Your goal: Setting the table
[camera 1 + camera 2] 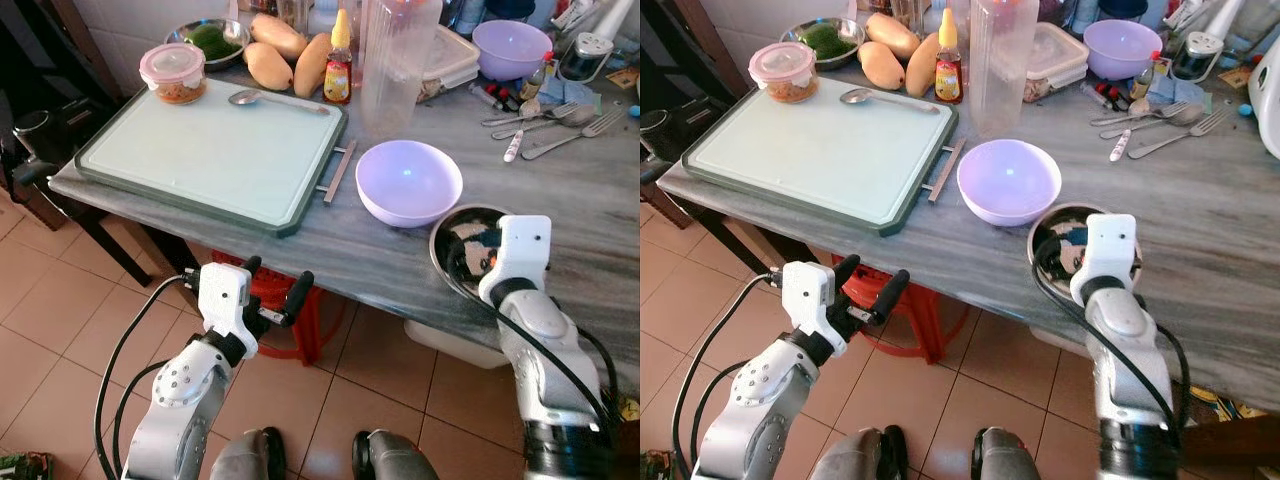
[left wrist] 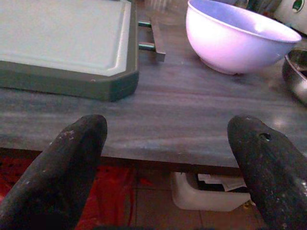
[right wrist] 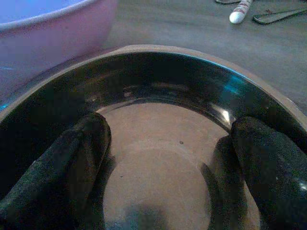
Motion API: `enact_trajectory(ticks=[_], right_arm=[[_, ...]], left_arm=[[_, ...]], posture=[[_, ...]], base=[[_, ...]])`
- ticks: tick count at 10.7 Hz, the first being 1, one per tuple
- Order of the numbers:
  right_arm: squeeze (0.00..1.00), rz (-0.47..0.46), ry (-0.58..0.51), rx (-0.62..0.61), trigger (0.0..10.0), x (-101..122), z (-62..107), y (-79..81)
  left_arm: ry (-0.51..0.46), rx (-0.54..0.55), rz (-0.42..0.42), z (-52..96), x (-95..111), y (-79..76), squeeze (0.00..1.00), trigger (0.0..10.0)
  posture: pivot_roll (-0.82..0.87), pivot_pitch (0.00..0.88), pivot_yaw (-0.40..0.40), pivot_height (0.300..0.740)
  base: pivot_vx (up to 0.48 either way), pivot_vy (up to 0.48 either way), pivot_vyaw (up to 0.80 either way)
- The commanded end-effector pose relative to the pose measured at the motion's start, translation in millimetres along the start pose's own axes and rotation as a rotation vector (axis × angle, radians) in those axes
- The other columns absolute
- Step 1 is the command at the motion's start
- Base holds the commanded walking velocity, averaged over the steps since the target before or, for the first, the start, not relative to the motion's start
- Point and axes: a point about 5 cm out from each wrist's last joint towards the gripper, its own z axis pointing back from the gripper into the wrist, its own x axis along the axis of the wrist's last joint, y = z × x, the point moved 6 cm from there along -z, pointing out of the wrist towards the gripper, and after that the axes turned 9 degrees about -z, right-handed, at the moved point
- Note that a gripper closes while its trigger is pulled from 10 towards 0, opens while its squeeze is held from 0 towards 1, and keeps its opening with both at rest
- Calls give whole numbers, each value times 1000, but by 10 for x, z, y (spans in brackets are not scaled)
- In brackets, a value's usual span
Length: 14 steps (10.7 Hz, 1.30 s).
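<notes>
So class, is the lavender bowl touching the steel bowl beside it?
Cannot tell. In the right eye view the lavender bowl and steel bowl meet rim to rim, but no view plainly shows contact or a gap.

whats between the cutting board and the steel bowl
The lilac bowl sits between the cutting board and the steel bowl, clearest in the head views.

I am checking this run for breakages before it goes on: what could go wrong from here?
The steel bowl sits at the table's near edge with the right gripper open over it; a nudge could tip it to the tiled floor. It also sits very close beside the purple bowl, so lifting it carelessly might knock that. The left gripper hovers open just off the edge and could bump the tabletop on lowering.
</notes>
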Motion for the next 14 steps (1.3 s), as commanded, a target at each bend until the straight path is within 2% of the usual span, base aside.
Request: enact_trajectory(ticks=[1, 4, 6, 8, 9, 10, 11, 13, 14], right_arm=[[0, -14, 26, -9, 10000, -96, 11, -21], [0, -22, -40, -37, 10000, 50, 87, -74], [0, -10, -66, -29, 10000, 89, 146, -43], [0, 15, -155, -24, 10000, 248, 190, -8], [0, 17, -231, -1, 10000, 402, 213, 50], [0, 53, -328, 38, 10000, 553, 301, 170], [0, 29, -376, 42, 10000, 588, 356, 229], [0, 66, -437, 79, 10000, 614, 429, 350], [0, 77, -447, 60, 10000, 596, 440, 306]], left_arm=[[11, 5, -9, 11, -24, 5, 0, 10000], [10, 12, -9, -1, -17, 15, 0, 10000], [6, 14, -10, -9, -7, 24, 0, 10000], [2, 19, -9, -17, 3, 34, 0, 10000], [0, 35, -16, -26, 14, 55, 0, 10000], [4, 155, -43, -10, 23, 222, 0, 10000], [27, 209, -29, -6, -27, 330, 0, 10000], [2, 258, -16, -66, 38, 431, 0, 10000], [-3, 289, -28, -101, 62, 451, 0, 10000]], posture=[[-53, 166, 26, 740], [-61, 164, 29, 740], [-64, 159, 30, 740], [-68, 157, 30, 740], [-68, 157, 31, 740], [-61, 141, 32, 740], [-59, 124, 28, 740], [-65, 106, 30, 740], [-69, 100, 24, 740]], base=[[0, 0, 0], [0, 0, 0], [0, 0, 0], [0, 0, 0], [0, 0, 0], [0, 0, 0], [0, 0, 0], [0, 0, 0], [0, 0, 0]])
